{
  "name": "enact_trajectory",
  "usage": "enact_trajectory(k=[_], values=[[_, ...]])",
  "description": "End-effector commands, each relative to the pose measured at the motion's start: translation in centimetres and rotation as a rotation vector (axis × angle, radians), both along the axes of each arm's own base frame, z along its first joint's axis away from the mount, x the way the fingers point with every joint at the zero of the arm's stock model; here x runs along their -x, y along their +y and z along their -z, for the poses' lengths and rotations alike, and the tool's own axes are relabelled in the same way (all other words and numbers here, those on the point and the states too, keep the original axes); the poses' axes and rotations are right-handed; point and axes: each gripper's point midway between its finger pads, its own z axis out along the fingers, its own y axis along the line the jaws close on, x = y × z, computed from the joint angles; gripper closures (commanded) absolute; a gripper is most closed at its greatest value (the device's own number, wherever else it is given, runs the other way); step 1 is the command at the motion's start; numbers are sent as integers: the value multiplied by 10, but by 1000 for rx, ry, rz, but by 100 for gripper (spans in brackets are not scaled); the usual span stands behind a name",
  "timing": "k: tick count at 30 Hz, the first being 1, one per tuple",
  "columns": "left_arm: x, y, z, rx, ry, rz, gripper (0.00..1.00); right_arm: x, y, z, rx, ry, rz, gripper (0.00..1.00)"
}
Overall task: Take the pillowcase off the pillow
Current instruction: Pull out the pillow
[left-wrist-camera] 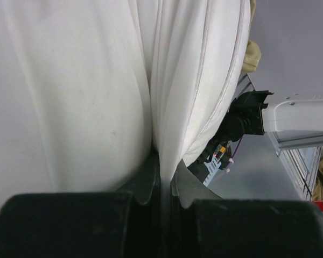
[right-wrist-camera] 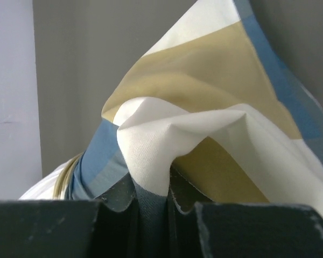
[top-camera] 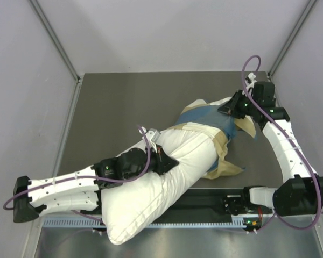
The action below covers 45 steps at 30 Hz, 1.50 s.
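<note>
From where I stand, the job looks well past halfway. The plump white rectangular pillow (top-camera: 145,199) lies slantwise across the dark grey desk (top-camera: 118,102), most of it bare. The soft checked pillowcase of blue, tan and cream (top-camera: 207,119) is bunched over the far end only. The left pincer (top-camera: 169,161) is pressed together on a fold of white pillow cloth; the right pincer (top-camera: 230,109) pinches the checked fabric. What is left, I judge, is drawing the cover off that last end
</note>
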Motion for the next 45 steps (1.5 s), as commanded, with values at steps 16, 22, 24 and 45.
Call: enact_trajectory(k=[16, 22, 24, 45], values=[[30, 81, 98, -455, 155, 6, 100, -86, -168, -93, 362, -403, 531, 100], [28, 90, 90, -459, 141, -19, 100, -86, -179, -94, 399, -403, 542, 100], [27, 92, 86, -445, 133, -27, 100, -85, -180, -96, 400, -398, 526, 100], [-101, 23, 3, -377, -104, -134, 100, 114, 39, -71, 276, -526, -98, 18]])
